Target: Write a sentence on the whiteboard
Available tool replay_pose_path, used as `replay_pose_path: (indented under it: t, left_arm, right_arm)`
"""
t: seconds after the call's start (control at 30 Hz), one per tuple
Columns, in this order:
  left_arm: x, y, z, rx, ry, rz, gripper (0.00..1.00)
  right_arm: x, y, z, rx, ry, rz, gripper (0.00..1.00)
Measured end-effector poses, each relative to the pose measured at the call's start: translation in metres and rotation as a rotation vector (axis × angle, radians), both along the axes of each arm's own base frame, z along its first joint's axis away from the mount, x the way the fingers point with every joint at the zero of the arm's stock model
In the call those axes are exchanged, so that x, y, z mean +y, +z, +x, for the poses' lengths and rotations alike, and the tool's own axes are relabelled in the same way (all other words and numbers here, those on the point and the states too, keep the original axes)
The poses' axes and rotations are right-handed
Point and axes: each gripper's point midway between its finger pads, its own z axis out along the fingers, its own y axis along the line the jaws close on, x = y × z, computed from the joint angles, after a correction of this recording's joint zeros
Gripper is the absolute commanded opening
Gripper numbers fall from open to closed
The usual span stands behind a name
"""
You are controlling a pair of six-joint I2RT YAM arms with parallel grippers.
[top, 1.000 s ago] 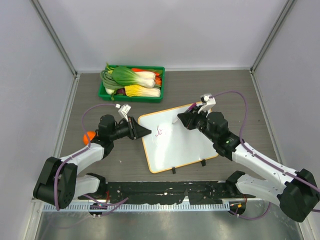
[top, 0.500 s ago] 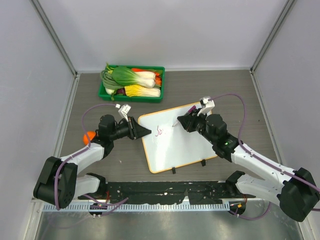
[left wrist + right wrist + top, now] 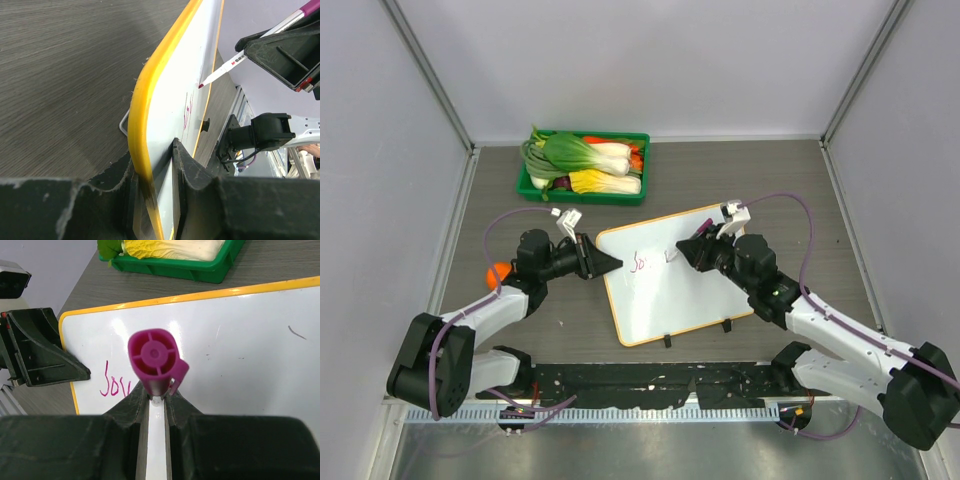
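Observation:
The whiteboard (image 3: 685, 290), white with an orange-yellow rim, lies tilted on the table in the top view. My left gripper (image 3: 612, 263) is shut on its left edge; the rim (image 3: 145, 130) sits between the jaws in the left wrist view. My right gripper (image 3: 692, 250) is shut on a purple-capped marker (image 3: 154, 360), its tip on the board near the upper middle. The marker's white barrel (image 3: 222, 71) shows in the left wrist view. The sentence (image 3: 114, 381) is a few purple-pink letters near the board's left edge; it also shows in the top view (image 3: 642, 262).
A green tray (image 3: 585, 168) of leafy vegetables stands at the back left. An orange object (image 3: 500, 272) lies beside my left arm. The board's two black feet (image 3: 696, 333) point toward the near edge. Grey walls close in both sides.
My right gripper has moved the marker down and slightly right across the board, and a little more purple writing shows. My left gripper has not moved.

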Motion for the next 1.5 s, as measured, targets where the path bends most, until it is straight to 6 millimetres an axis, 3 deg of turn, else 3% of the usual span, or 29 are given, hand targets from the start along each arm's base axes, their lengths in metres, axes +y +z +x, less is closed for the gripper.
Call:
replay_pose_path:
  t: [0.37, 0.7, 1.03, 1.5]
  left_arm:
    - [0.0, 0.0, 0.0, -0.002, -0.001, -0.001, 0.0]
    - [0.0, 0.0, 0.0, -0.002, -0.001, -0.001, 0.0]
    - [0.0, 0.0, 0.0, -0.002, -0.001, -0.001, 0.0]
    - [0.0, 0.0, 0.0, -0.002, -0.001, -0.001, 0.0]
  right_arm:
    - [0.003, 0.002, -0.006, 0.017, 0.027, 0.015, 0.01]
    - [0.011, 0.04, 0.005, -0.043, 0.019, 0.077, 0.01]
    - [0.007, 0.022, 0.02, -0.014, -0.046, 0.032, 0.01]
    - [0.003, 0.022, 0.023, -0.025, -0.075, 0.023, 0.01]
